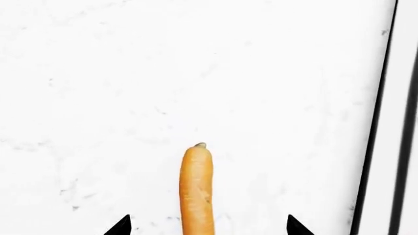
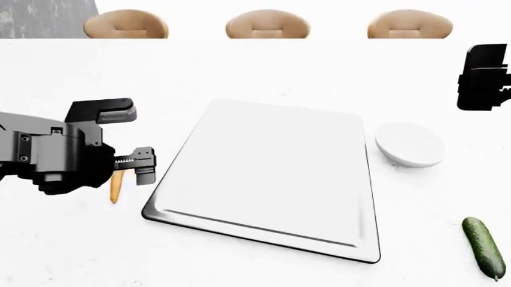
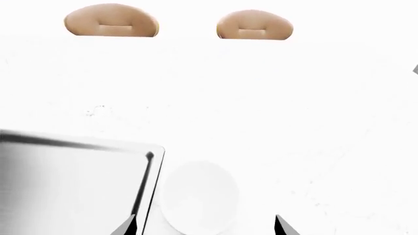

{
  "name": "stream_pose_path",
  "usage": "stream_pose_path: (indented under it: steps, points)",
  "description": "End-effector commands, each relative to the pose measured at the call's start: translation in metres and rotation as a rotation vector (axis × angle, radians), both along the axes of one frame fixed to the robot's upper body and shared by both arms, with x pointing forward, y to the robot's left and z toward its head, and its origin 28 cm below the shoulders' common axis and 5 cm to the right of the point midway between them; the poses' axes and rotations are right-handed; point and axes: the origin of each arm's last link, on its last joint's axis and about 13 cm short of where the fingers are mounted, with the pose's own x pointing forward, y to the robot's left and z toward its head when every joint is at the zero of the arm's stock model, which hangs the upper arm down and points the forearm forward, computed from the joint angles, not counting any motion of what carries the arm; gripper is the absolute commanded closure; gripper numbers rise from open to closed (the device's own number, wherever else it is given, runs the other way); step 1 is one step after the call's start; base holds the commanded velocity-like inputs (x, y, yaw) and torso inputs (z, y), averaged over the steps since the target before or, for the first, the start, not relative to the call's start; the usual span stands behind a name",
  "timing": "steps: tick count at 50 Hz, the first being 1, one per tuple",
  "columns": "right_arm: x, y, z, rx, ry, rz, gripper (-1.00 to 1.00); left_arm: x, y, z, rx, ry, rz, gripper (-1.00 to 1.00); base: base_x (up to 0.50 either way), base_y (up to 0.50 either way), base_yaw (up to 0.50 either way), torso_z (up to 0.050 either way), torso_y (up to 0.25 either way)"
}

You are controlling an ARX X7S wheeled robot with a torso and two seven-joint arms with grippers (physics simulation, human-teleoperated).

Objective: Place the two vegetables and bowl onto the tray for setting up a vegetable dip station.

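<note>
In your left wrist view, the left gripper shows only two dark fingertips set wide apart, and the slim orange carrot lies between them on the white marbled counter, touching neither tip; its skin is smooth with a small grey-green stub at the end. In your head view, the left gripper hangs over the carrot, just left of the tray, a flat silvery rectangle with rounded corners and a dark rim. The glossy white bowl sits just right of the tray, and the bumpy dark green cucumber lies near right, well apart. In your right wrist view, the right gripper stands wide open above the bowl, holding nothing. No writing is readable.
</note>
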Motion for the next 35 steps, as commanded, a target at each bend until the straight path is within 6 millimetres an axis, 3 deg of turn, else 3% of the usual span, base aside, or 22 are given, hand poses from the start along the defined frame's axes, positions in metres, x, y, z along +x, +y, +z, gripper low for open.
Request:
stream_pose_path:
  steps: [1, 9, 10, 26, 35]
  points:
    - [0.001, 0.000, -0.001, 0.003, 0.003, -0.001, -1.00, 0.004, -0.001, -0.013, -0.010, 0.021, 0.007, -1.00, 0.00, 0.00, 0.00, 0.000, 0.000]
    - [0.001, 0.000, -0.001, 0.001, 0.003, -0.003, -1.00, -0.002, 0.005, -0.021, 0.008, 0.045, 0.047, -1.00, 0.00, 0.00, 0.00, 0.000, 0.000]
    - [0.001, 0.000, -0.001, 0.004, 0.002, -0.003, -1.00, -0.003, 0.006, -0.021, 0.010, 0.042, 0.048, 1.00, 0.00, 0.00, 0.00, 0.000, 0.000]
    - [-0.001, 0.000, 0.002, 0.008, 0.000, -0.005, -1.00, -0.005, 0.011, -0.027, 0.011, 0.035, 0.095, 1.00, 0.00, 0.00, 0.00, 0.000, 0.000]
    - [-0.005, -0.001, 0.004, 0.013, -0.005, -0.009, -1.00, -0.007, 0.013, -0.008, 0.040, -0.023, 0.129, 1.00, 0.00, 0.00, 0.00, 0.000, 0.000]
